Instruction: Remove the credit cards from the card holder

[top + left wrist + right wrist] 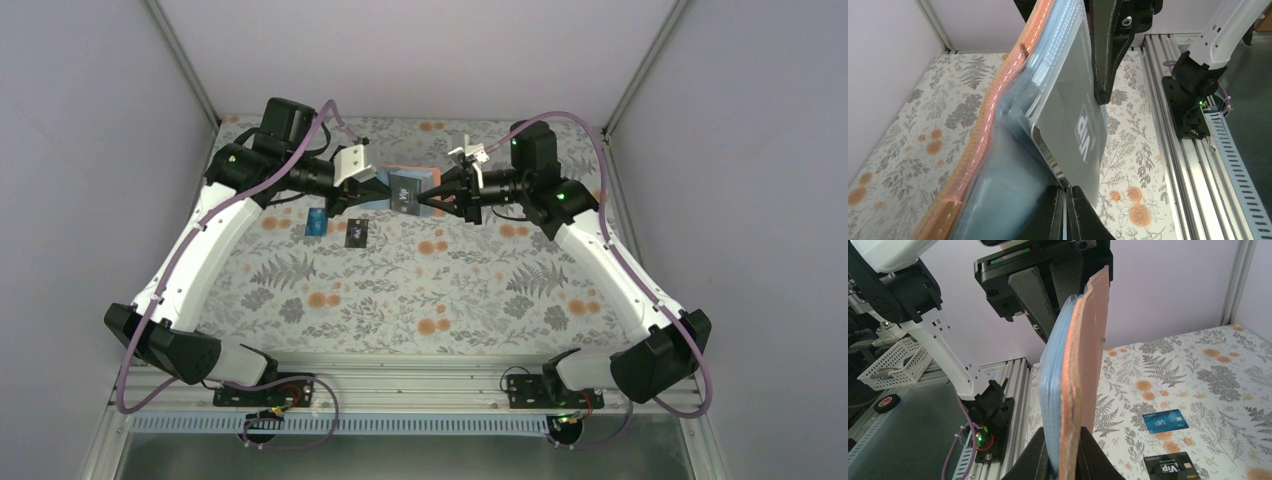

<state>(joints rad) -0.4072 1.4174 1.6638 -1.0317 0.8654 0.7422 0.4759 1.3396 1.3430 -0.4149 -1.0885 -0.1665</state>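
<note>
Floral table [400,300], left pincer [1067,212], right pincer [1066,452] clamp card holder [1089,350] (wrist reveals VIP card [1068,115])

Three cards showed in all: one blue card [1165,421], one black card [1170,467] and one grey card [1073,105] marked VIP. There was one card holder [1083,370], tan outside and light blue inside. Two arms were in view, the left arm [215,235] and the right arm [610,260], each with one gripper, so two grippers: the left gripper [1066,200] and the right gripper [1065,450]. There was one floral-patterned table [420,290], one white mesh basket [893,362] and one roll of tape [887,403].
</note>
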